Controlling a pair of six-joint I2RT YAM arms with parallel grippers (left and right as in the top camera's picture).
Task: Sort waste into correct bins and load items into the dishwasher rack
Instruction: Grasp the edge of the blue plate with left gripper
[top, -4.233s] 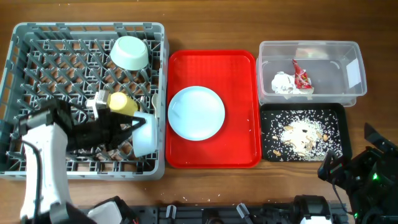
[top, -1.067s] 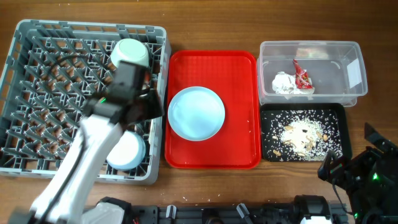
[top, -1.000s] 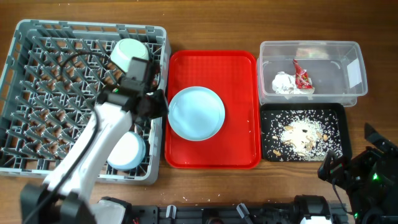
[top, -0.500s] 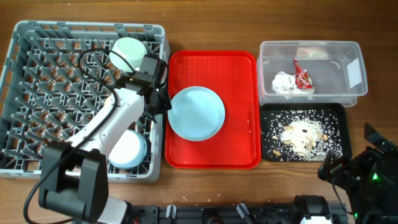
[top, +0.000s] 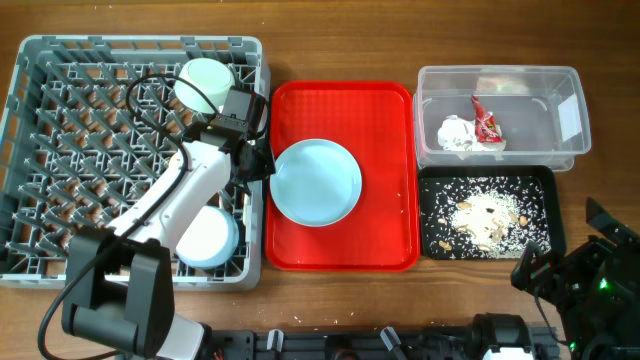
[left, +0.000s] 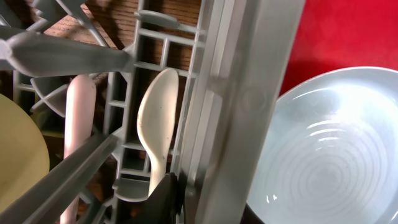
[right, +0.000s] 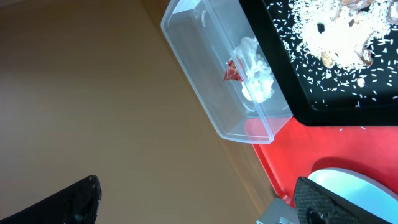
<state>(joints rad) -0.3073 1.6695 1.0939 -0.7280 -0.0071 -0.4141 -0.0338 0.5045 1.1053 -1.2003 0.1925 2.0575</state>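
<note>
The grey dishwasher rack (top: 40, 60) holds a mint-green bowl (top: 203, 78) and a light blue bowl (top: 205, 238). My left gripper (top: 260, 163) hangs over the rack's right wall (left: 239, 106), beside the pale blue plate (top: 316, 182) on the red tray. In the left wrist view, one dark finger (left: 168, 199) shows next to the white spoon (left: 155, 124) and yellow cup (left: 18, 155); the other finger is hidden. The clear tub (top: 540, 85) holds a napkin (top: 456, 135) and wrapper (top: 487, 123). The black tray (top: 432, 185) holds food scraps (top: 485, 215). My right gripper (right: 199, 205) is open and empty.
The red serving tray (top: 390, 110) lies between the rack and the two bins. A pale rod-like handle (left: 79, 124) lies in the rack by the spoon. My right arm (top: 570, 280) rests at the table's front right corner.
My left arm left the light blue bowl in the rack's front right corner. It swung right to the rack's right wall by the plate. It has barely moved in the last half second.
</note>
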